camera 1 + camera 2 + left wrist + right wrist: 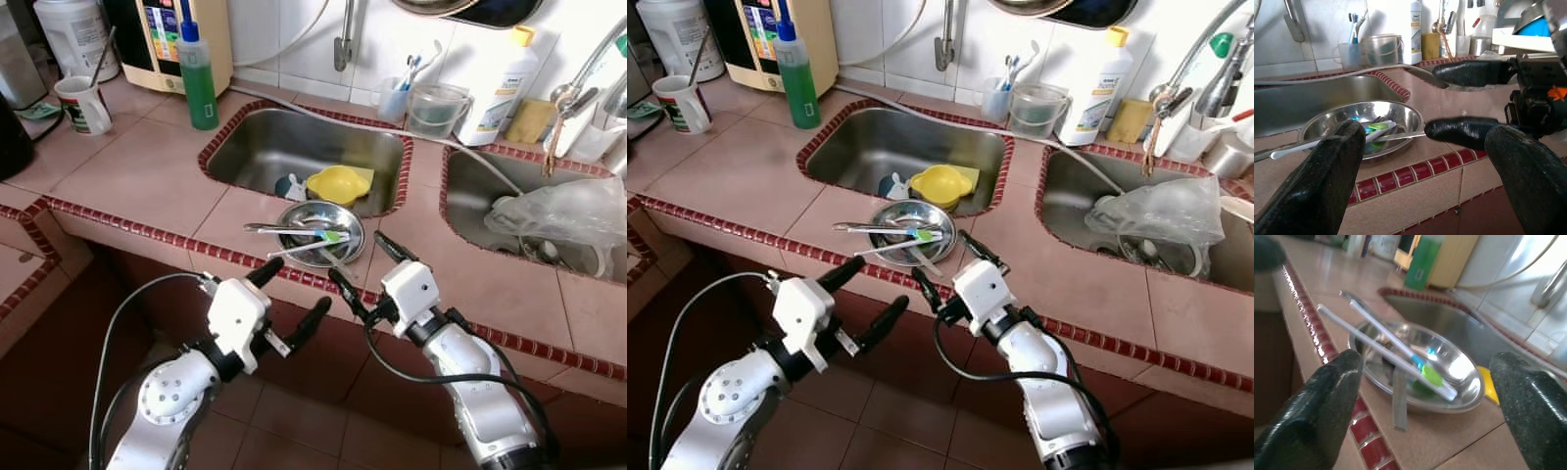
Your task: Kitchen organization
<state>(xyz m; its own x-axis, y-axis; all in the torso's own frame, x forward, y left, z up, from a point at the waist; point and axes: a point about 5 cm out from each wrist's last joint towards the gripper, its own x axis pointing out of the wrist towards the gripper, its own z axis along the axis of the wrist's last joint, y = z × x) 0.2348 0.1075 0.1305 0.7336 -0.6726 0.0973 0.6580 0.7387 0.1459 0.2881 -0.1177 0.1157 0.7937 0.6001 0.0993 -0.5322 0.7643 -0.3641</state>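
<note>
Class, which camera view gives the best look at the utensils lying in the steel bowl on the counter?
The right wrist view: the steel bowl is close, and its utensils show clearly, with a green-tipped one on top. The left wrist view shows them lower and partly behind a finger. Both eye views show them small from above.

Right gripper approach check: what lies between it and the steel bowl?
Right wrist view: counter tile, red edge trim and a jutting utensil handle between the right gripper and the steel bowl.
</note>
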